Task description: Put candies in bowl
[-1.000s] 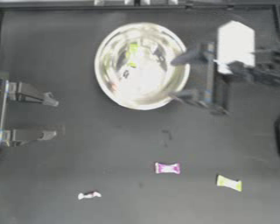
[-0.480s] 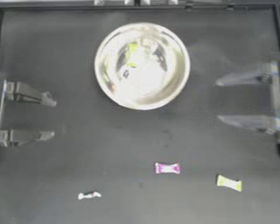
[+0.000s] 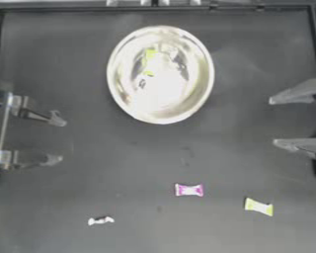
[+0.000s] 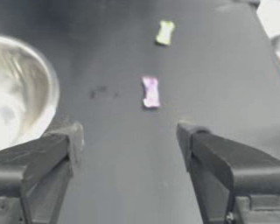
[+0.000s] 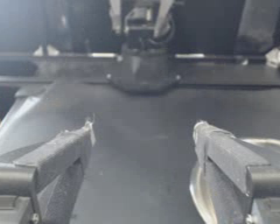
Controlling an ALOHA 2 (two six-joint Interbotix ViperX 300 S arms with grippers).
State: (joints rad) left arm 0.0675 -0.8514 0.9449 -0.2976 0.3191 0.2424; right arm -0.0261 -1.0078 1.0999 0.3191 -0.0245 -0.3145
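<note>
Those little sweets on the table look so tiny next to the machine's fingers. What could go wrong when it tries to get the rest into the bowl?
1. The white candy, pink candy and yellow-green candy lie flat; wide fingers may push them aside rather than pinch them.
2. All three lie far from the bowl, so one could drop on the way.
3. Both the left gripper and right gripper sit open at the edges, leaving a long reach.
</note>
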